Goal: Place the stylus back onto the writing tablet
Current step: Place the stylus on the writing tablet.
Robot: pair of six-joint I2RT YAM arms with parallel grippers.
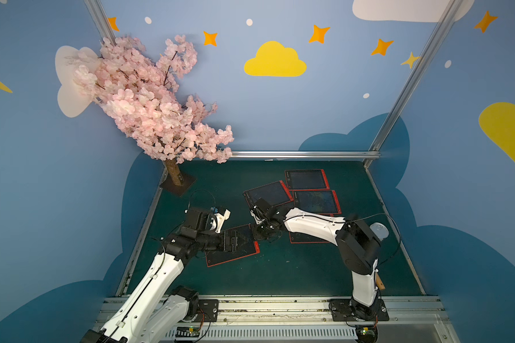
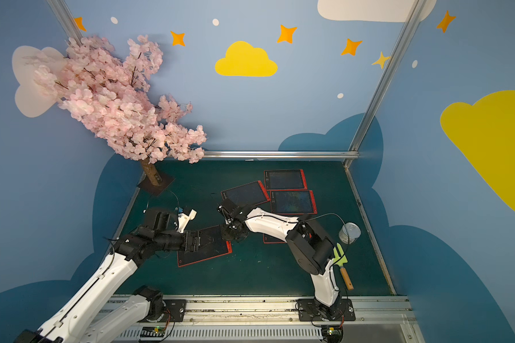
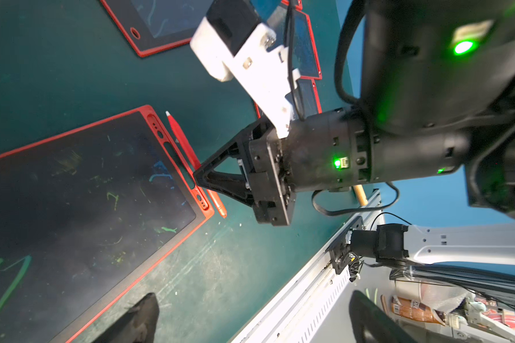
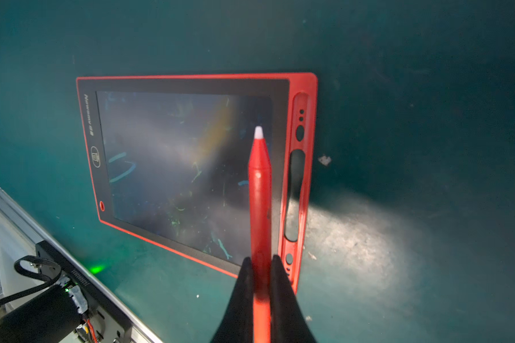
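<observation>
**Subject.** The red stylus (image 4: 260, 193), white tip forward, is clamped by its rear half in the right gripper (image 4: 260, 262), whose jaws are narrow on the barrel. It hangs over the near writing tablet (image 4: 191, 76). It runs nearly parallel to the long storage slot (image 4: 295, 193) in the red side rail, but offset from it. Contact with the tablet cannot be confirmed. The left gripper (image 3: 252, 303) stands wide, holding nothing, over the tablet's opposite end.

**Recommendation.** Shift the stylus sideways until the barrel sits squarely over the storage slot. Level it, lower it until it seats, and only then part the jaws. A tilted release would likely let it roll onto the green mat (image 4: 428, 89). The left gripper could steady the frame.

**Markings.** A brand word (image 4: 86, 104) beginning "New" is on the bezel, the remainder uncertain. A bin icon (image 4: 95, 156) sits next along the same bezel. Faint scribbles on the screen spell nothing.
</observation>
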